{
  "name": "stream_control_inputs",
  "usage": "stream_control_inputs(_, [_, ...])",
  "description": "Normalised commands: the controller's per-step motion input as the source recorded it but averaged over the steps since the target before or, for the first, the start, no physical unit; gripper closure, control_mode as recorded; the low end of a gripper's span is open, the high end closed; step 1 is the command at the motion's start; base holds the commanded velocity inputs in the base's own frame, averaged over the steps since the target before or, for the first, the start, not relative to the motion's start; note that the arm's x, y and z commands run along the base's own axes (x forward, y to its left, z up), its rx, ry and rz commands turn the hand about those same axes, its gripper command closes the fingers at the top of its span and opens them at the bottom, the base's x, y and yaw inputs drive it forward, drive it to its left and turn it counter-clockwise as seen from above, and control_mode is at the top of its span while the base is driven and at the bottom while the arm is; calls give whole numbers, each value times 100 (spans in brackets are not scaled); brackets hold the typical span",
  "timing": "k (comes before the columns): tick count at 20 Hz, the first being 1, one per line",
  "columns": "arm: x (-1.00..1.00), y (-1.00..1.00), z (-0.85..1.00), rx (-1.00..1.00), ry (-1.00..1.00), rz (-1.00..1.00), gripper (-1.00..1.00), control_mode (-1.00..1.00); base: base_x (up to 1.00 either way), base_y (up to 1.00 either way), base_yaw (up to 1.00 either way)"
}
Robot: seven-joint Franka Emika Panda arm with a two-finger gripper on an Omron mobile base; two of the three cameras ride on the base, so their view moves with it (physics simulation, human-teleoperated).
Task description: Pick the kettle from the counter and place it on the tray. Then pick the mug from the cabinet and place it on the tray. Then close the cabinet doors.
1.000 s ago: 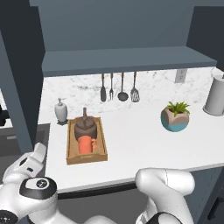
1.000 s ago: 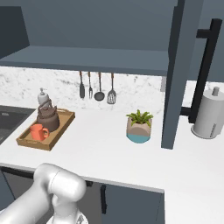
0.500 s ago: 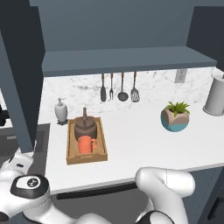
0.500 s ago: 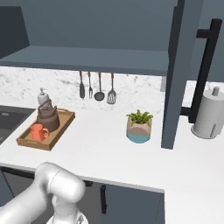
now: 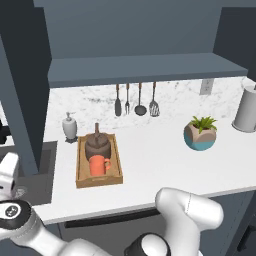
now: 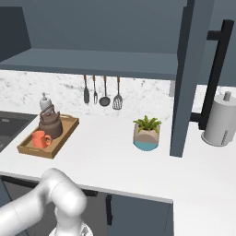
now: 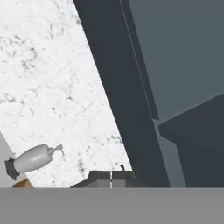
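Two tool fingertips (image 7: 111,177) pressed together, gripping nothing, near cabinet (image 7: 131,87)

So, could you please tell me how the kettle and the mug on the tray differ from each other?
The kettle is dark brown and squat, with an arched handle rising over its top; the mug is bright orange and cylindrical, with its handle at the side. The kettle is the larger and sits at the tray's far end, towards the backsplash, while the mug sits nearer the counter's front edge. Both stand upright inside the wooden tray.
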Motion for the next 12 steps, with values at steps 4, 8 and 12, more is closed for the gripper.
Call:
stream_control_inputs(4, [10,29,-4,-28,-24,-21,100,-100,0,0,0])
stream_control_inputs(8, [0,32,8,-13,-24,-16,100,-100,0,0,0])
stream_control_inputs(12, [0,45,27,-4,-26,-10,100,-100,0,0,0])
